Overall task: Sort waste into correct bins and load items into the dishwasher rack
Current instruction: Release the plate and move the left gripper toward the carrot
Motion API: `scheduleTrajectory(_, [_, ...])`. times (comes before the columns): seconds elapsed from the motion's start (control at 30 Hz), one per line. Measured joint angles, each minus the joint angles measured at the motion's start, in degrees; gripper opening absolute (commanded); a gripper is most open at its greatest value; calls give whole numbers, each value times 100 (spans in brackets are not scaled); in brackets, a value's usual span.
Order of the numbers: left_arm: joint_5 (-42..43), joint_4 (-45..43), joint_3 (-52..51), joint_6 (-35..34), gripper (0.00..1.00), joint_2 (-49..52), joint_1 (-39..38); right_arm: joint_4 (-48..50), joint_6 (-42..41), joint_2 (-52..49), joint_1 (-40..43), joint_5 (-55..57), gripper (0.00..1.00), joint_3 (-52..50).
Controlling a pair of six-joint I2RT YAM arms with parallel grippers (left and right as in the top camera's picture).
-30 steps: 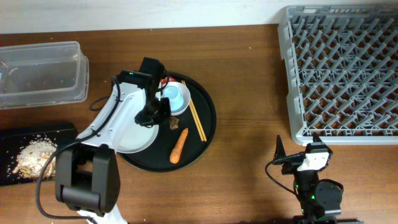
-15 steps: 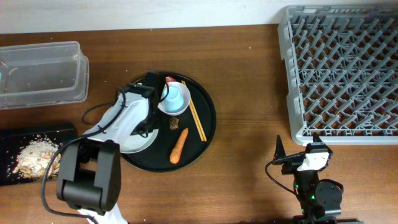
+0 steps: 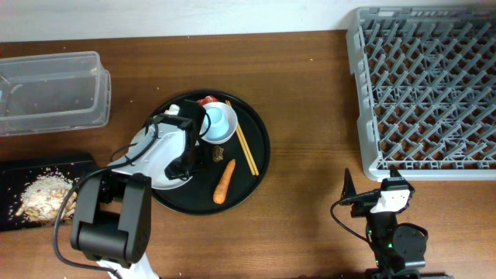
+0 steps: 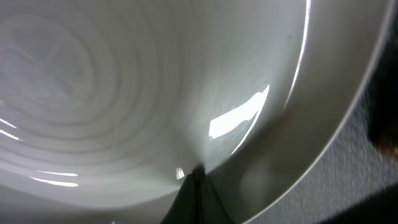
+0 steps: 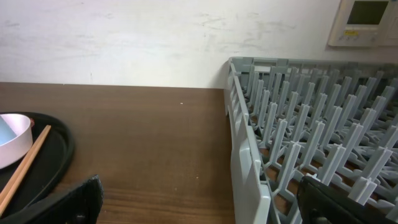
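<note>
the left pincer (image 3: 185, 161) is seen apparently touching the white plate (image 4: 93, 93); its grip cannot be told. the right pincer (image 5: 205, 202) is held released.

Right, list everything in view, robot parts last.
Clear tub: 1, transparent, top left.
Black bin: 1, black, left edge.
Food scraps: one pile, pale, in black bin.
Round tray: 1, black, centre-left.
Plate: 1, white, tray's left side.
Cup: 1, light blue, tray's top.
Red wrapper: 1, red, behind cup.
Chopsticks: 2, wooden, tray's right side.
Carrot: 1, orange, tray's front.
Dark bit: 1, brown, below cup.
Dishwasher rack: 1, grey, top right.
Table: 1, brown wood.
Left end effector: 1, black, over plate; opening unclear.
Right end effector: 1, black, open, near rack.
</note>
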State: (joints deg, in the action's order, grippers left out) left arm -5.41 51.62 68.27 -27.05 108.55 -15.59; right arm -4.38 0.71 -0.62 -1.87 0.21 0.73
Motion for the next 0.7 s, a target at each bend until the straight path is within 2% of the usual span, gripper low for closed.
scheduleTrajectory(0.1, [271,553,297,0,1,2,-4,2,-2,0,0,-2,98,0])
scheduleTrajectory(0.2, [374,737,579,0,1,-61,-4,0,-2,0,0,0,98,0])
scheduleTrajectory(0.37, [546,756,601,33,1,-389,-4,0,0,0,0,-2,98,0])
scheduleTrajectory(0.5, [280,796,616,46,1,-400,-4,0,-2,0,0,0,99,0])
scheduleTrajectory(0.7, [223,437,321,46,1,-400,-4,0,-2,0,0,-2,98,0])
